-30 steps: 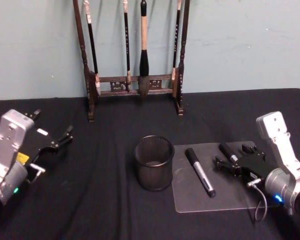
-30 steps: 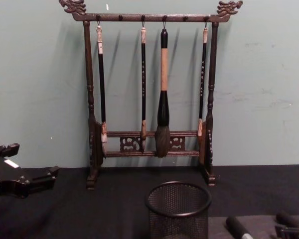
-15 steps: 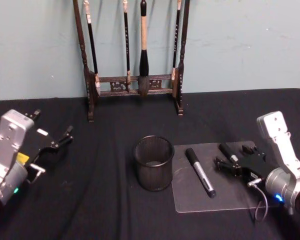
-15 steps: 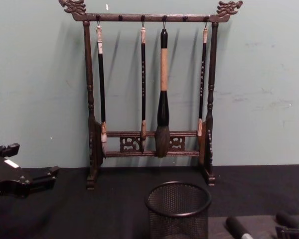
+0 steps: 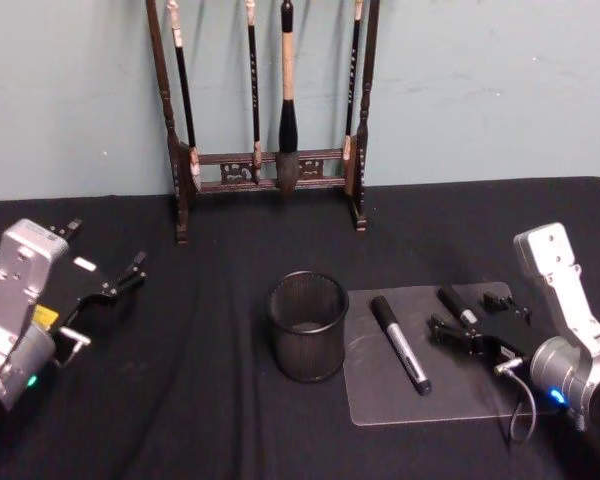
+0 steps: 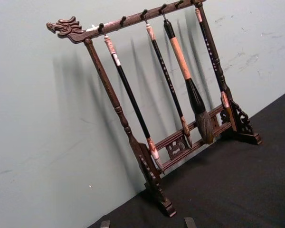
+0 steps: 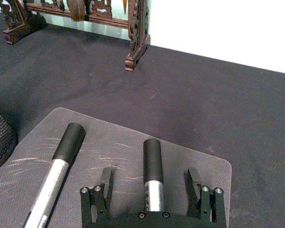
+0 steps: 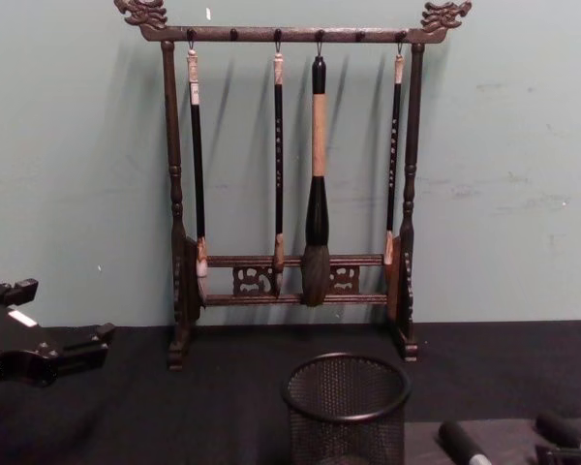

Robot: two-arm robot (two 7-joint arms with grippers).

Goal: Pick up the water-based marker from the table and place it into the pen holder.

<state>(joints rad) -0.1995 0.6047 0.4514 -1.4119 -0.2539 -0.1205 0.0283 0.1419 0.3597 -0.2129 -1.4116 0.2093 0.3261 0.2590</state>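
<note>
Table: a flat surface with a matte black cloth top (image 5: 220, 420), running back to a pale green wall.
Brush rack: a tall dark wooden frame with dragon-carved ends (image 8: 172, 174), standing at the back of the table with four brushes hanging from it.
Mat: a translucent grey rectangular sheet (image 5: 380, 395), lying flat on the table's right half, just beside the cup.
Pen holder: a small round black wire-mesh cup with a solid rim (image 5: 308, 328), upright near the table's middle, left of the mat.
Right tool (image 7: 150, 173): low over the mat's right part, fingers spread apart and gripping nothing.
Left tool (image 5: 106, 245): at the table's left side, well apart from the cup, fingers spread, nothing held.
Marker: a black-capped, silver-barrelled pen (image 5: 454, 302), lying on the mat between the right tool's two fingers with a gap on each side, cap end pointing away from the tool's body.
Second marker: a similar black-capped silver pen (image 5: 399, 344), lying on the mat between the cup and the right tool, outside the fingers.
</note>
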